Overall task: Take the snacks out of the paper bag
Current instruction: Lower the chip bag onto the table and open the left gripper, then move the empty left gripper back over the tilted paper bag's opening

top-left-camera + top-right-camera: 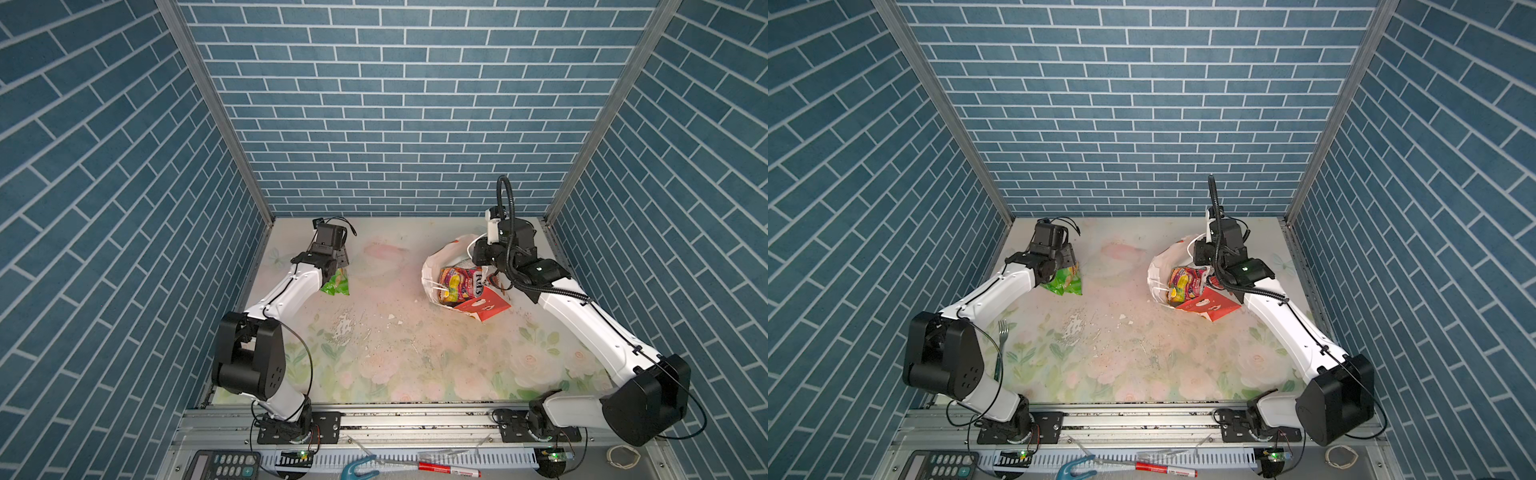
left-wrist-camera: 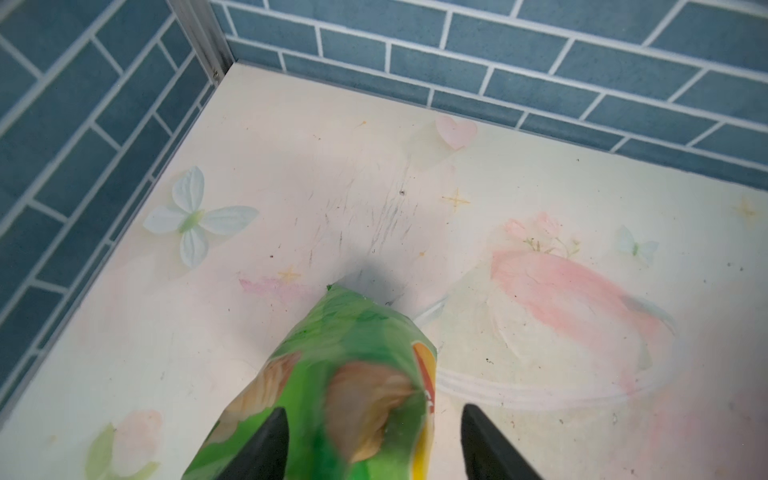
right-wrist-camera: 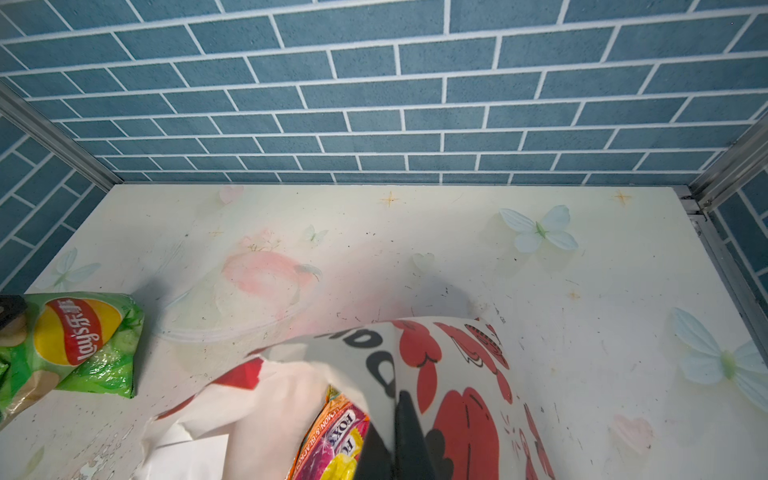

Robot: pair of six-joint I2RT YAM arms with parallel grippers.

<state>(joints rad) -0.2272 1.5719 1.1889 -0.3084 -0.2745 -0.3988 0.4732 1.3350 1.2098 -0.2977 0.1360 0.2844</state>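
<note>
**Chips being let go on the left, bag mouth pinched open on the right**

The step in hand, as I judge it, is letting go of the green Lay's chip bag (image 1: 336, 286) on the far left of the table (image 1: 395, 332), well apart from the paper bag (image 1: 430, 270). To do it well I should lift my left gripper (image 2: 374, 411) straight up before swinging away. The crinkly film lies against one finger and could drag along if I move sideways first. Then I should cross to the paper bag's mouth and come in from the open side. The FOX'S candy bag (image 1: 459, 286) lies uppermost inside and looks like the next thing to take.

My left jaws stand wide apart. The chip bag sits between them, touching one finger, with a clear gap to the other, so I have no grip on it. The left wrist view is smeared there, so I cannot say for certain that the bag has fully settled on the table, and both top views suggest it has not.

My right gripper (image 3: 399, 415) is closed tight on the paper bag's rim, one finger outside on the printed wall and the paper pinched between. The bag leans over on the right side of the table with its mouth gaping toward the middle. That pinch must hold firm but must not pull, since paper tears and the bag could tip. How many packets lie under the FOX'S bag I cannot see.
</note>
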